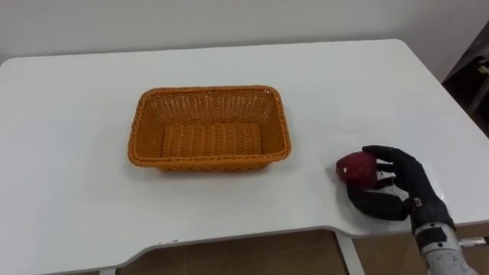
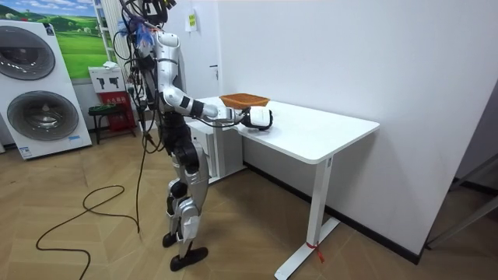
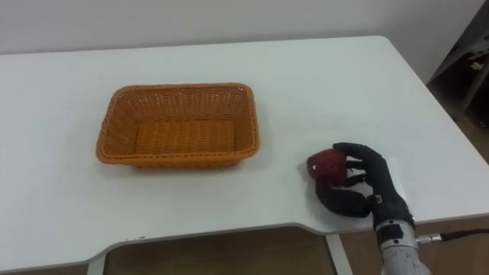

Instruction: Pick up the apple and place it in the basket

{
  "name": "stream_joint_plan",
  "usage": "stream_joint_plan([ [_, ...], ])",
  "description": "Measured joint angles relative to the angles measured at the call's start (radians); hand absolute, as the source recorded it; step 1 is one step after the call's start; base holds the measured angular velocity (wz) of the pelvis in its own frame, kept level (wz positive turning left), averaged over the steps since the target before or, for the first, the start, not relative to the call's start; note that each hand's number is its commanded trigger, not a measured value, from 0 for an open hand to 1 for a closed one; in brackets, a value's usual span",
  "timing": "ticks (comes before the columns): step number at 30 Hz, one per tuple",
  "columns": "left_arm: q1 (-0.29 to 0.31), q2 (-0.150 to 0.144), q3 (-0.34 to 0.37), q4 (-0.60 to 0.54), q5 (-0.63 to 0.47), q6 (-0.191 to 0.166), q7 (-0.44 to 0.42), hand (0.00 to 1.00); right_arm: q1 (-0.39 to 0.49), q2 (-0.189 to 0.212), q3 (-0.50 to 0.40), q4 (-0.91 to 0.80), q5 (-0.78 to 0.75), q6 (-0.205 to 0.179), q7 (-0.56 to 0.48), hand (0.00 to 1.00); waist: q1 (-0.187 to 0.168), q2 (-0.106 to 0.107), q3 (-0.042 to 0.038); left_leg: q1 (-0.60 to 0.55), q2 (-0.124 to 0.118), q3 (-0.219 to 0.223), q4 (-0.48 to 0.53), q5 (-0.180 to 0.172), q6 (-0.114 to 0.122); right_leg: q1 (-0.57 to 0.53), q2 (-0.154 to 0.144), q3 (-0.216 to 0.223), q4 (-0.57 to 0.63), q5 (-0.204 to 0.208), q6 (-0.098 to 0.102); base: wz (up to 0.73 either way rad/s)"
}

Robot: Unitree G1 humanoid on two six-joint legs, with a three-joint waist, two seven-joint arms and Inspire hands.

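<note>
One white table (image 1: 76, 114) carries everything. The robot stands upright at its near edge, so both the fruit and the container lie within an arm's stretch.

Next in size is the orange woven basket (image 1: 145, 130). It sits flat near the middle of the table, a little to the robot's left, with its open side up. Nothing is in it, and its bare woven floor shows all the way across. It reads as the place where the fruit is meant to go, and its wide mouth should make the drop easy.

The right hand (image 1: 405, 183) comes in from the lower right, low over the table by the front edge. Its fingers curl over the top of the apple (image 1: 356, 168) and its thumb wraps in from the near side, so the hand is closed around it.

The apple is dark red and seems to rest on the table, near the front right edge and well apart from the basket. I judge the grasp is made but the lift is not yet done. The carry will have to go left and slightly away from the robot.
</note>
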Motion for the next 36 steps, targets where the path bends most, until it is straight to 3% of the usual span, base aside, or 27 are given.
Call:
stream_joint_plan([
  [15, -0.001, -0.003, -0.001, -0.014, -0.001, 0.0, 0.025, 0.0, 0.013, 0.034, 0.007, 0.0, 0.059, -0.008, -0.002, 1.0, -0.003, -0.001, 0.002, 0.002, -0.001, -0.009, 0.002, 0.0, 0.0, 0.007, -0.002, -0.008, -0.001, 0.0, 0.0, 0.0],
  [18, -0.003, -0.003, -0.001, -0.023, -0.001, -0.002, 0.026, 0.0, 0.012, 0.036, 0.007, -0.007, 0.081, -0.003, -0.007, 1.0, -0.003, -0.004, 0.0051, 0.002, -0.002, -0.01, 0.002, 0.0, 0.0, 0.005, -0.002, -0.008, 0.001, 0.0, 0.0, 0.0],
  [20, -0.011, -0.003, -0.001, -0.019, -0.003, -0.004, 0.025, 0.0, 0.01, 0.036, 0.009, -0.051, 0.084, 0.018, 0.0, 1.0, 0.0, -0.002, 0.0148, 0.0, -0.002, -0.01, 0.001, 0.0, 0.0, 0.002, -0.002, -0.008, 0.002, 0.0, 0.0, 0.0],
  [28, -0.007, -0.004, -0.002, 0.005, -0.009, -0.013, 0.026, 0.0, -0.075, 0.028, 0.016, -0.172, 0.085, 0.018, 0.0, 1.0, 0.006, 0.012, 0.0205, -0.002, -0.002, -0.014, 0.001, 0.0, 0.0, 0.001, -0.002, -0.014, 0.001, 0.0, 0.0, 0.0],
  [33, -0.006, -0.004, -0.002, 0.004, -0.007, -0.014, 0.025, 0.0, -0.141, 0.01, 0.02, -0.224, 0.11, 0.017, -0.001, 1.0, 0.007, 0.012, 0.0168, -0.001, -0.002, -0.025, 0.0, 0.0, 0.0, 0.005, -0.003, -0.028, 0.001, 0.0, 0.0, 0.07],
  [36, -0.004, -0.004, -0.002, 0.004, -0.003, -0.014, 0.025, 0.0, -0.167, -0.004, 0.02, -0.242, 0.109, 0.017, 0.004, 1.0, 0.014, 0.0, 0.0086, 0.004, -0.003, -0.039, -0.001, 0.0, 0.0, 0.013, -0.003, -0.038, 0.001, 0.0, 0.0, 0.08],
])
